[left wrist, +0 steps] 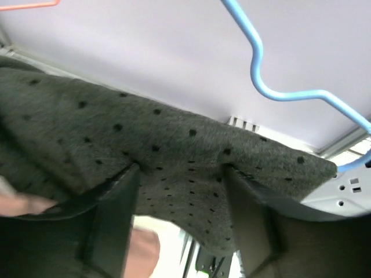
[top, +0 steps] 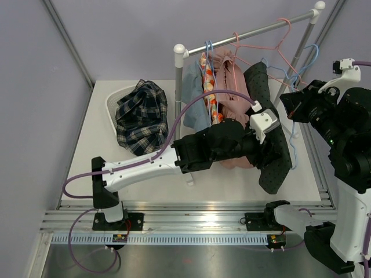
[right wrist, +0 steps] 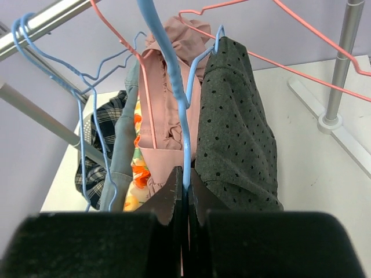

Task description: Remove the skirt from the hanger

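Observation:
The skirt (top: 272, 159) is dark grey with black dots and hangs from a blue hanger (top: 294, 74) at the right end of the rack. My left gripper (top: 268, 149) reaches in at the skirt's lower part. In the left wrist view its fingers (left wrist: 119, 202) stand apart, and the skirt's hem (left wrist: 191, 145) lies across the gap between them without being pinched. My right gripper (right wrist: 186, 176) is shut on the blue hanger's wire (right wrist: 174, 87), just beside the skirt (right wrist: 237, 116). In the top view the right gripper (top: 290, 107) sits at the skirt's upper right edge.
The metal rail (top: 249, 35) also carries a pink garment (top: 232, 81), a floral one (top: 210, 92), a grey-blue one (top: 194, 95) and empty pink hangers (top: 272, 40). A white basket (top: 111, 99) holding plaid cloth (top: 139, 116) sits at the left. The rack post (top: 179, 87) stands behind my left arm.

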Available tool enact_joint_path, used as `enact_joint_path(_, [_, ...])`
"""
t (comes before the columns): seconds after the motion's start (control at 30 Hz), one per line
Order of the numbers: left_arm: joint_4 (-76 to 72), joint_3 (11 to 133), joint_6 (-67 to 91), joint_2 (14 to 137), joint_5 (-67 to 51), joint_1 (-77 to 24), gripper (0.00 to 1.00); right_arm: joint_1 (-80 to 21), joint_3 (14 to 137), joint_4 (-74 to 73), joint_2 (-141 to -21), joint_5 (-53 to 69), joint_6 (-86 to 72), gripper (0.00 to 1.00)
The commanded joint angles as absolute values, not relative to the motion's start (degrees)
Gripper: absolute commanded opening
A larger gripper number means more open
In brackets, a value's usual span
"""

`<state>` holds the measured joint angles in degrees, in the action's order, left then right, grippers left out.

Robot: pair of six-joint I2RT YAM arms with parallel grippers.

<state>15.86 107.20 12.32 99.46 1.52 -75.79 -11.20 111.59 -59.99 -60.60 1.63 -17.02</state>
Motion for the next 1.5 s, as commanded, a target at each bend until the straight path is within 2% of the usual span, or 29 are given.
enact_joint_path(0.0, [9.59,108.1,13.09,101.16,-3.69,-75.76,0.56,-11.34,114.96,-56.51,-59.41,4.04,-18.89,0.0])
enact_joint_path(0.03, [8.36,107.93,13.27,101.42,-4.65,-75.76,0.46,-11.34,115.57,-56.69,-59.41,4.3,-19.24,0.0])
enact_joint_path(0.13, [6.16,107.76,13.71,102.04,-6.06,-75.76,0.31,-11.34,116.63,-56.95,-59.41,5.18,-20.04,0.0])
enact_joint_path(0.17, [5.54,107.58,13.8,101.95,-6.15,-75.76,0.2,-11.34,116.72,-56.95,-59.33,5.45,-20.13,0.0])
enact_joint_path(0.27, [4.83,107.49,14.15,102.22,-6.07,-75.76,0.0,-11.34,117.07,-57.3,-59.06,5.45,-20.3,0.0])
enact_joint_path(0.4, [9.55,107.75,14.06,100.55,-3.0,-76.11,0.0,-11.34,116.9,-57.66,-58.8,4.57,-19.52,0.0])
enact_joint_path(0.5, [13.17,104.69,12.04,95.38,4.81,-77.86,0.0,-11.34,116.11,-57.75,-58.89,3.61,-18.81,0.0])
enact_joint_path(0.77, [17.57,82.73,12.56,72.36,27.4,-87.53,0.0,-11.25,113.82,-55.99,-59.41,0.62,-17.4,0.0])
enact_joint_path(0.9, [20.83,78.93,16.69,68.48,30.67,-89.74,0.0,-11.34,113.03,-54.85,-59.85,0.7,-17.75,0.0])
enact_joint_path(0.97, [19.26,78.84,16.35,68.64,28.66,-89.65,0.59,-11.34,112.5,-53.97,-59.85,0.97,-18.19,0.0])
enact_joint_path(1.0, [16.9,79.19,15.91,69.6,27.43,-89.65,0.81,-11.42,111.89,-53.7,-59.94,1.05,-18.89,0.0])
enact_joint_path(1.03, [15.83,79.8,14.86,70.57,24.38,-89.65,0.99,-11.34,111.88,-53.61,-60.12,1.32,-19.07,0.0])
enact_joint_path(1.23, [17.4,94.01,10.38,85.21,18.72,-91.4,0.99,-11.34,117.5,-55.45,-65.37,-2.63,-18.99,0.0])
enact_joint_path(1.47, [15.47,100.81,7.74,95.25,16.96,-91.58,0.99,-11.34,120.5,-56.95,-66.36,-1.85,-19.95,0.0])
